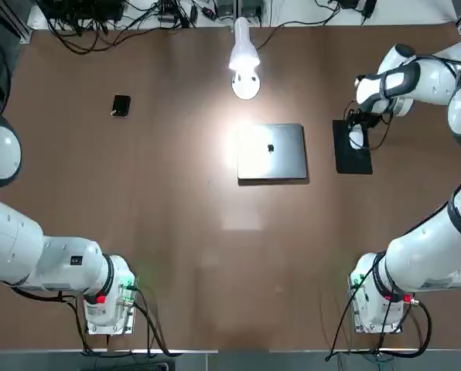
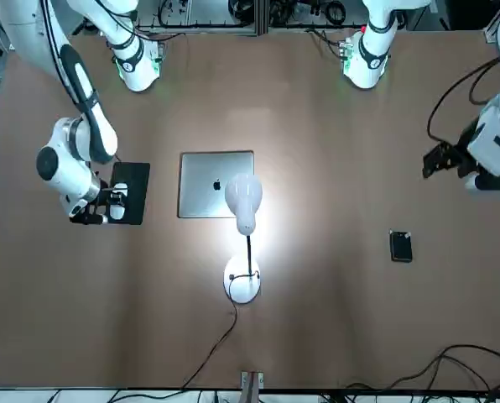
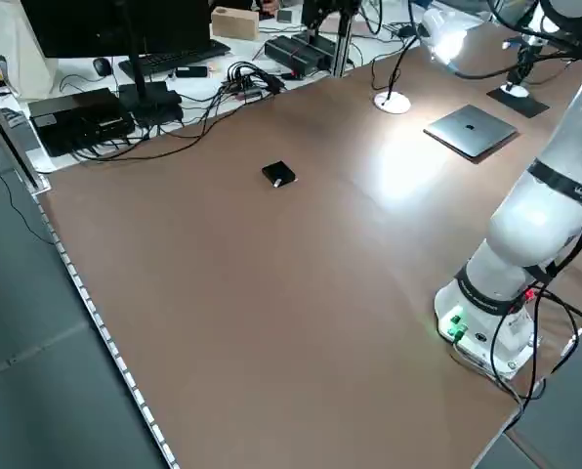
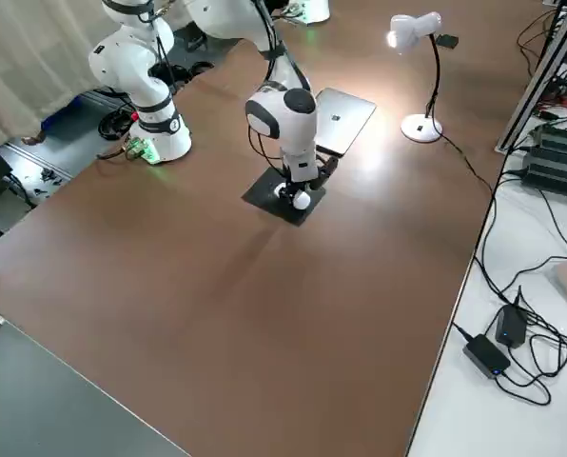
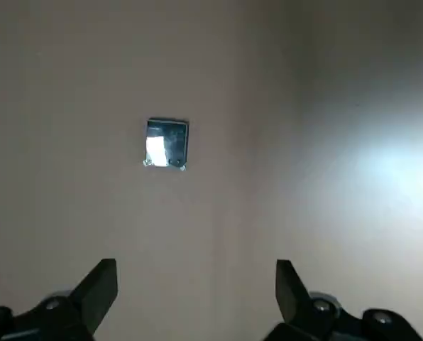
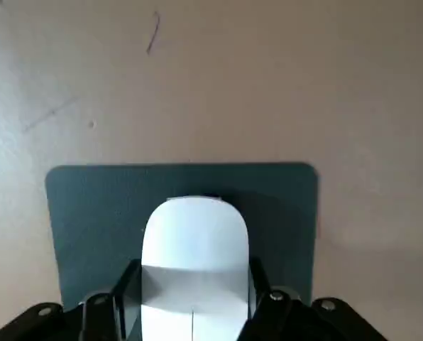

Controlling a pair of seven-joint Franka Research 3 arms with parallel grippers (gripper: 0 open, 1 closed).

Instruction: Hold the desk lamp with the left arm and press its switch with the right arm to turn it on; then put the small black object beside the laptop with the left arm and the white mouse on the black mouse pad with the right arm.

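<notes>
Looking down from overhead, I see my right gripper [image 1: 359, 131] over the black mouse pad [image 1: 352, 157], which lies just right of the closed laptop [image 1: 271, 151], with the white mouse [image 1: 356, 138] under my fingers. The desk lamp [image 1: 244, 56] is lit and throws a bright patch across the laptop. The small black object [image 1: 121, 105] lies well to the left, apart from everything.

From the front camera, my left gripper [image 2: 435, 160] hangs above bare table [image 2: 317, 269], with the small black object [image 2: 400, 246] near it but not touching.

Through my left wrist camera, my fingers [image 5: 98, 288] stand wide apart, released, and the small black object [image 5: 167, 143] lies on the table beyond them.

Through my right wrist camera, my fingers [image 6: 130, 288] sit against both flanks of the white mouse [image 6: 194, 245], grasping it as far as I can tell. The mouse looks to be held above the mouse pad [image 6: 77, 206].
</notes>
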